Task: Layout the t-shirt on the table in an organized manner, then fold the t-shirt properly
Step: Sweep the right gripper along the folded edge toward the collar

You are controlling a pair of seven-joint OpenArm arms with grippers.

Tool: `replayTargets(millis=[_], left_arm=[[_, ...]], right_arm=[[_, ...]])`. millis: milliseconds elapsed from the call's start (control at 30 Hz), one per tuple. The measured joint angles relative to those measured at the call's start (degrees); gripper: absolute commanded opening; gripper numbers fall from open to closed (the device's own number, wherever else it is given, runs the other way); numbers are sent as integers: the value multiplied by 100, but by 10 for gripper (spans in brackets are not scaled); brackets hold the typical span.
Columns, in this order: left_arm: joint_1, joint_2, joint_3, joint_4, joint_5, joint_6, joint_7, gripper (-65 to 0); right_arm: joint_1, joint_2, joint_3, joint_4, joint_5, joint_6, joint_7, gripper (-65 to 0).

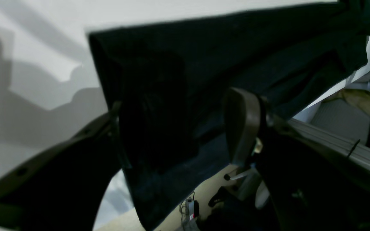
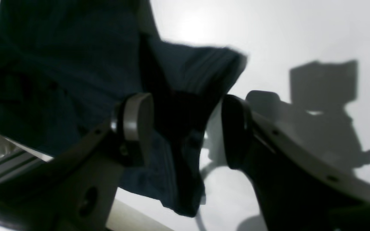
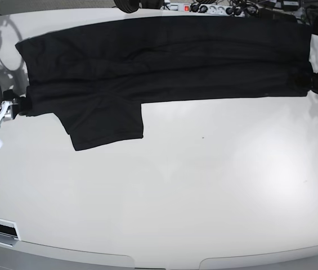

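From the left wrist camera, the left gripper (image 1: 178,128) has its two fingers (image 1: 241,125) spread wide, and the black t-shirt (image 1: 223,61) hangs as a broad dark sheet between and ahead of them — the cloth passes through the gap, but the fingers do not pinch it. Behind it the white table (image 1: 43,48) shows with grey shadows, and past the tabletop's edge there is a floor with some cables, blurred. From the right wrist camera, the right gripper (image 2: 185,128) also stands apart, one black finger (image 2: 136,122) on each side of a bunched fold of the t-shirt (image 2: 59,70); the cloth sits in the opening and droops below it, loose rather than clamped, with the glossy table (image 2: 300,32) beyond carrying the arm's shadow. From the base camera, the t-shirt (image 3: 164,62) lies stretched in a long band along the far edge of the tabletop, reaching nearly from one side edge to the other, with one sleeve flap pointing toward the near edge on the view's left. The right gripper (image 3: 19,107) is at the garment's left end and the left gripper (image 3: 310,83) at its right end — both at the cloth's ends near the table's (image 3: 204,197) side edges, though too small here to read their fingers.
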Motion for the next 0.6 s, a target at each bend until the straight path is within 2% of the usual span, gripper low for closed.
replayTargets(millis=[100, 233, 333, 400, 500, 600], left_arm=[[2, 7, 0, 2, -9, -2, -140, -249], [2, 13, 0, 2, -2, -2, -236, -249], [0, 15, 0, 2, -4, -2, -334, -249], [2, 15, 0, 2, -7, -2, -428, -249], [2, 15, 0, 2, -2, -2, -442, -249], [2, 13, 0, 2, -2, -2, -442, -249]], right_arm=[[247, 68, 15, 0, 83, 2, 208, -297], [267, -92, 26, 0, -4, 0, 981, -296], [306, -514, 28, 0, -518, -4, 1270, -294], [341, -887, 28, 0, -1185, -153, 1552, -272], [348, -1381, 26, 0, -2127, -503, 2208, -233], [352, -1631, 28, 0, -2605, -953, 2702, -228]])
